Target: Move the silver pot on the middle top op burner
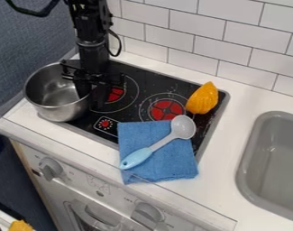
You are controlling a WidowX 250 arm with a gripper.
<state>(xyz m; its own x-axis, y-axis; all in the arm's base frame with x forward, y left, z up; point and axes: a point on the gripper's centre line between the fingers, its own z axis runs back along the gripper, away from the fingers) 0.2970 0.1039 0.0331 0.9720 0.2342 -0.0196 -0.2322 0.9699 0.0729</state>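
By the black glass hob (149,77), the round silver pot (54,94) lies just left of the black pincer (93,97), whose grip I can't tell.

A round, open silver pot (57,111) of smooth, shiny metal appears at the left end of the black stovetop (153,76), overlapping its left edge in view. Its mouth faces up, baring a brushed, gray interior, and part of its right rim is hidden. Whether its base touches the surface cannot be told. To the pot's right, a partly hidden left burner (116,94) shows a red center ringed by thin pale circles. Farther right, a right burner (167,109) displays a red disc split by dark lines, also within pale rings.
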